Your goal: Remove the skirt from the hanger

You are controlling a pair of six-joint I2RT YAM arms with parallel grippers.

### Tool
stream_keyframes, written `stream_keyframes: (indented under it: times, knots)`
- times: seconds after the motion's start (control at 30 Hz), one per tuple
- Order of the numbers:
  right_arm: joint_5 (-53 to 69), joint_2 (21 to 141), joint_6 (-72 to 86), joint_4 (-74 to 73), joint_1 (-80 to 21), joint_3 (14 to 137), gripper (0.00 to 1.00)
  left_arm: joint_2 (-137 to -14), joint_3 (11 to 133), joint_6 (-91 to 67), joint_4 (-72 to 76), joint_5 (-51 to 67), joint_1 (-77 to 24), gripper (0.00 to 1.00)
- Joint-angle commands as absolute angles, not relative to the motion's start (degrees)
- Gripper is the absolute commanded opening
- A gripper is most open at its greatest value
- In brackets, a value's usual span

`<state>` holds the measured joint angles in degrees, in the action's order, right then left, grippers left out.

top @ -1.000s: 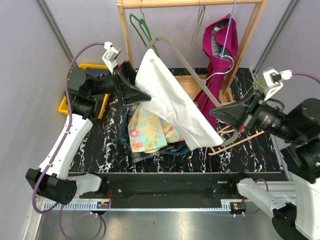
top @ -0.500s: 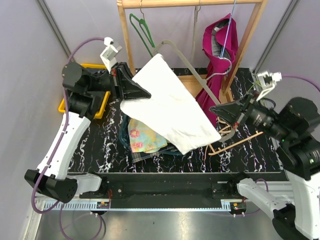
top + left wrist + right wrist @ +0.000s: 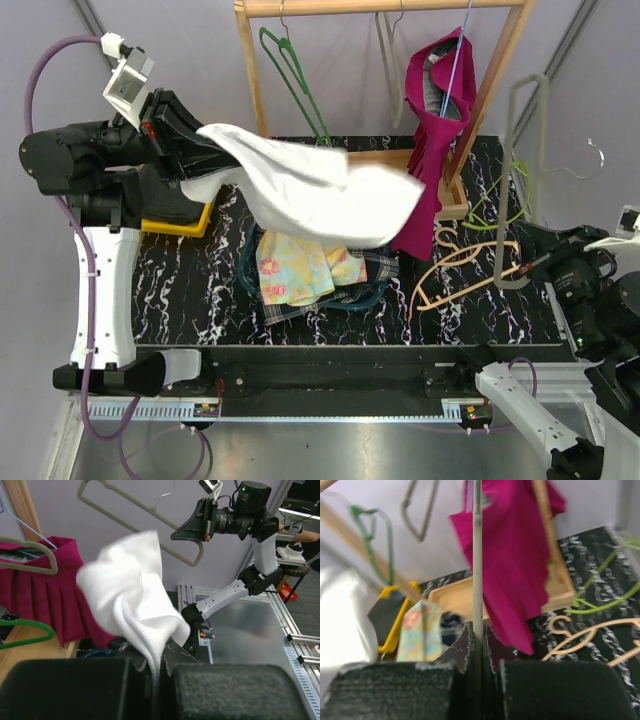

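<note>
The white skirt (image 3: 320, 185) hangs in the air above the basket, off the hanger. My left gripper (image 3: 222, 150) is shut on its left edge, high at the left. In the left wrist view the skirt (image 3: 131, 595) rises in folds from the pinch between my left gripper (image 3: 158, 672) jaws. The bare grey hanger (image 3: 524, 160) stands upright at the far right, apart from the skirt. My right gripper (image 3: 522, 268) is shut on its hook-side bar, near the lower end. In the right wrist view the hanger's bar (image 3: 477, 555) runs straight up out of my right gripper (image 3: 479, 647).
A dark basket (image 3: 250, 278) with a floral garment (image 3: 295, 268) sits mid-table. A yellow tray (image 3: 178, 222) is at the left. The wooden rack (image 3: 252, 70) holds a green hanger (image 3: 285, 58) and a magenta garment (image 3: 440, 130). Loose hangers (image 3: 470, 272) lie at the right.
My left gripper shut on the skirt and pulled it up and to the left, off the hanger. My right arm swung the hanger away to the right, and it is now bare.
</note>
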<state>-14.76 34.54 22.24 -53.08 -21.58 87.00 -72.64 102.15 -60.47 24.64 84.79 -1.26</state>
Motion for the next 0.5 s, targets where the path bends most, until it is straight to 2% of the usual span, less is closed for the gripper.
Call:
stream_keyframes:
  times: [0.0,0.07,0.17,0.3,0.4,0.47]
  knots:
    - [-32.3,34.9,21.7,-54.9,-21.4,87.5,0.0,-72.2,100.4,-63.4,29.9,87.3,-0.5,0.03]
    - [-35.3,35.6,23.3,-56.2,-21.4,86.6,0.0,-72.0,100.5,-63.5,30.1,84.5,-0.8,0.05]
    - [-39.1,37.2,27.1,-58.0,-21.4,83.0,0.0,-74.1,105.7,-62.8,29.1,82.0,-7.7,0.08]
    - [-43.8,39.5,30.9,-55.6,-21.4,73.6,0.0,-78.0,115.1,-56.8,17.4,80.2,-13.7,0.08]
    - [-46.9,39.8,32.5,-49.1,-21.4,65.1,0.0,-78.8,112.3,-55.2,16.9,79.7,-15.4,0.08]
    - [-48.9,39.6,33.1,-42.2,-21.4,61.3,0.0,-77.3,105.2,-51.2,15.5,79.3,-16.2,0.08]
